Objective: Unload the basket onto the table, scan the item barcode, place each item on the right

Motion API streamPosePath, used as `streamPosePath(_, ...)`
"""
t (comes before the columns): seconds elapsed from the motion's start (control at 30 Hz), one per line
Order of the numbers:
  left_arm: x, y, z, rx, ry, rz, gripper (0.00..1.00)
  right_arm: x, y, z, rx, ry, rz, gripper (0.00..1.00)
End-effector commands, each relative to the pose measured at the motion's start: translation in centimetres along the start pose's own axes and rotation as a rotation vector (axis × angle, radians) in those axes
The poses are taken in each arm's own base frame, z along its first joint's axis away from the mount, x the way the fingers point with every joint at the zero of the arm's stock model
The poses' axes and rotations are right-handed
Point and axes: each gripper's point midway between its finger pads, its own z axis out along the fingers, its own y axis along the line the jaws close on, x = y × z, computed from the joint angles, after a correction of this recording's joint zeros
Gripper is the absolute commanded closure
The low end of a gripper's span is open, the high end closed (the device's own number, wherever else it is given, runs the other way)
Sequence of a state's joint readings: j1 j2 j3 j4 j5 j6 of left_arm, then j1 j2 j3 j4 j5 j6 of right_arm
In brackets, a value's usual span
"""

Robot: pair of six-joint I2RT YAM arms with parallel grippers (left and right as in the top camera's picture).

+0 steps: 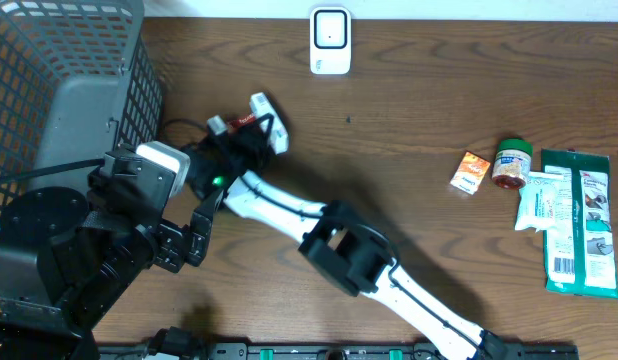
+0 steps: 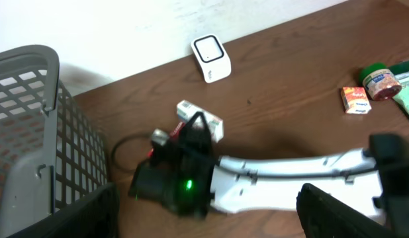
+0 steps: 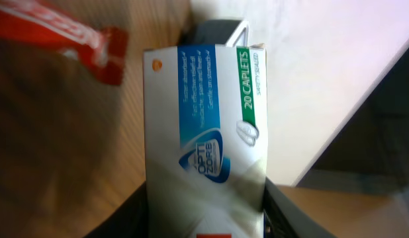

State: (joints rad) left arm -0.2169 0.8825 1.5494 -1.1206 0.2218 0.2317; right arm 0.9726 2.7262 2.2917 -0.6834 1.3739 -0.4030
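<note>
Caplet box (image 3: 204, 132) gripped by right claw (image 1: 261, 127); left claw (image 1: 185, 241) spread wide.

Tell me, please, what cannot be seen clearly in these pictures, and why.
Barcode of the box: shown in no view; the right wrist view gives only a printed face.
Red thing: right wrist view, blurred and cut by the top edge.
Labels of jar and packets: overhead, too small to read.
Basket: overhead, cut by the left edge.

Basket (image 1: 79, 90) left, scanner (image 1: 330, 40) at back, packets (image 1: 574, 220) far right.
</note>
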Motion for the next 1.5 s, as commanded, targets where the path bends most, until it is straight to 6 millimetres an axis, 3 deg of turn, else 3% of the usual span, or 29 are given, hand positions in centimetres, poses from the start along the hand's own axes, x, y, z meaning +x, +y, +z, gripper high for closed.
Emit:
streamPosePath(0.0, -0.1, 0.2, -0.1, -0.009, -0.003, -0.006, 0.14, 1.0, -8.5, 2.9, -0.116, 0.007, 0.311, 0.99)
streamPosePath(0.13, -0.1, 0.2, -0.1, -0.009, -0.002, -0.006, 0.14, 2.3, -10.4, 5.2, -0.387, -0.005, 0.483, 0.99)
streamPosePath(0.2, -0.1, 0.2, -0.1, -0.009, -0.002, -0.006, 0.14, 2.2, -11.0, 5.7, -0.649, -0.053, 0.599, 0.99)
streamPosePath(0.43, -0.1, 0.2, -0.1, -0.009, -0.002, -0.006, 0.14, 1.6, -12.9, 5.0, -1.333, -0.285, 0.812, 0.99)
streamPosePath(0.5, -0.1, 0.2, -0.1, -0.009, -0.003, -0.006, 0.14, 1.6, -14.6, 4.1, -1.564, -0.432, 0.858, 0.99)
streamPosePath(0.6, -0.1, 0.2, -0.1, -0.009, -0.003, -0.006, 0.14, 2.1, -17.3, 4.4, -1.703, -0.586, 0.925, 0.99)
streamPosePath(0.83, -0.1, 0.2, -0.1, -0.009, -0.003, -0.006, 0.14, 4.4, -21.9, 9.8, -1.768, -0.617, 1.186, 0.99)
streamPosePath(0.93, -0.1, 0.2, -0.1, -0.009, -0.003, -0.006, 0.14, 4.6, -21.3, 11.8, -1.829, -0.512, 1.315, 0.99)
streamPosePath(1.17, -0.1, 0.2, -0.1, -0.009, -0.003, -0.006, 0.14, 2.7, -18.4, 15.7, -1.968, -0.298, 1.596, 0.99)
streamPosePath(1.33, -0.1, 0.2, -0.1, -0.009, -0.003, -0.006, 0.14, 1.4, -15.7, 18.5, -2.043, -0.224, 1.754, 0.99)
streamPosePath(1.47, -0.1, 0.2, -0.1, -0.009, -0.003, -0.006, 0.14, 0.9, -11.9, 19.9, -2.102, -0.094, 1.841, 0.99)
